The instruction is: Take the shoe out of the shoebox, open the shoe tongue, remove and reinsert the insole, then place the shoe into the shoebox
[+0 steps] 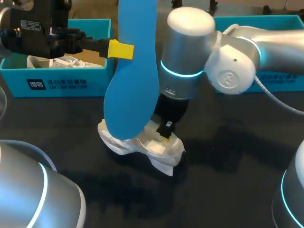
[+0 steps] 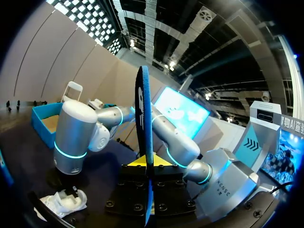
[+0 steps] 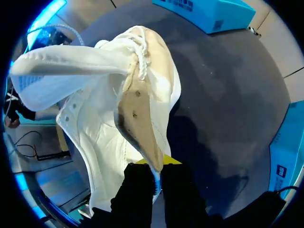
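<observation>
Upright on the dark table [image 1: 228,180], the white shoe [image 1: 142,145] sat nearest the robot, its opening spread wide. The right gripper [image 1: 166,132] came straight down onto it from above. In the right wrist view that gripper [image 3: 157,173] had its fingers drawn almost together, pinching a thin tan flap at the edge of the shoe [image 3: 104,118] from both sides.

High above the table, the blue insole [image 1: 133,80] stood upright in the air, its lower end in front of the shoe's far side. The left gripper [image 1: 121,50] clamped it from the left, high on its length. In the left wrist view the insole [image 2: 143,109] showed edge-on, squeezed between the fingers of the left gripper [image 2: 148,166].

Farther back, the left box [image 1: 61,83] held a second shoe [image 1: 57,61]. The right box [image 1: 280,23] stood at the far right, behind the right arm; I could not tell what was in it.
</observation>
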{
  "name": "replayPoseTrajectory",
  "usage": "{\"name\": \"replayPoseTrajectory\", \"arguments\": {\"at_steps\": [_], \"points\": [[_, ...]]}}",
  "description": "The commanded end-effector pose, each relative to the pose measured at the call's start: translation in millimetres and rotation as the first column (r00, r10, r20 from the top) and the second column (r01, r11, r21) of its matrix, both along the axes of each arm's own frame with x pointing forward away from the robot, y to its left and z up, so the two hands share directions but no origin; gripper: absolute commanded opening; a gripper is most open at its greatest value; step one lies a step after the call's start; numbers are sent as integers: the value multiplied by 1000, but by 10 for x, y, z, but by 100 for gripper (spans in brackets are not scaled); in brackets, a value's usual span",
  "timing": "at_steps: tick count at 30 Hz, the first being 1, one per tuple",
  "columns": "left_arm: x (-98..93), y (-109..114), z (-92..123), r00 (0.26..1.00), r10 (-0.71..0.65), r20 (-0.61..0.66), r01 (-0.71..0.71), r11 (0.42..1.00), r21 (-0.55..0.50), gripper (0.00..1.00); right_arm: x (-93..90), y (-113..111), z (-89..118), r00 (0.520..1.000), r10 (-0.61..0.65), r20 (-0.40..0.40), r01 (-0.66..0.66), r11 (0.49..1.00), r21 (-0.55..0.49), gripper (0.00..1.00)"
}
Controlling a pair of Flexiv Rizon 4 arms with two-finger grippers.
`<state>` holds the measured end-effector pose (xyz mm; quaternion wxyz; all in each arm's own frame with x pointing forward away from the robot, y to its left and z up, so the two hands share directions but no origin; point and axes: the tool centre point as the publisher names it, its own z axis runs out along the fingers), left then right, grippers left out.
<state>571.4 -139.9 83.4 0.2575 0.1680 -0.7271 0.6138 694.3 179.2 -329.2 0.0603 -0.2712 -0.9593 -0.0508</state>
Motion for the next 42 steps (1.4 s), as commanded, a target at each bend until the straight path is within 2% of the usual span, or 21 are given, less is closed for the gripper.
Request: {"name": "replayPoseTrajectory", "arguments": {"at_steps": [1,4,7,9,12,13,15,31,35,37,39,42], "points": [[4,-11,-4,1000,-1,-1,1,1000,0,0,-36,-67,35,1000,-8,23,8,999,33,0],[4,-11,-4,1000,-1,-1,1,1000,0,0,-36,-67,35,1000,-8,23,8,999,33,0],[4,-11,-4,1000,-1,-1,1,1000,0,0,-44,-62,66,974,-228,6,227,972,63,0],[4,-11,-4,1000,-1,-1,1,1000,0,0,-82,-73,104,955,-297,1,296,952,75,0],[4,-11,-4,1000,-1,-1,1,1000,0,0,-211,-70,182,891,-454,-16,453,885,107,0],[4,-11,-4,1000,-1,-1,1,1000,0,0,-282,-84,204,786,-612,-88,618,783,72,0],[4,-11,-4,1000,-1,-1,1,1000,0,0,-421,-78,220,676,-729,-108,737,673,68,0],[4,-11,-4,1000,-1,-1,1,1000,0,0,-421,-78,220,676,-729,-108,737,673,68,0],[4,-11,-4,1000,-1,-1,1,1000,0,0,-517,75,155,661,-743,-99,747,665,1,0],[4,-11,-4,1000,-1,-1,1,1000,0,0,-567,137,136,666,-740,-93,743,669,4,0],[4,-11,-4,1000,-1,-1,1,1000,0,0,-594,169,103,642,-761,-89,763,646,-22,0],[4,-11,-4,1000,-1,-1,1,1000,0,0,-630,176,43,636,-766,-92,768,640,-14,0]]}}
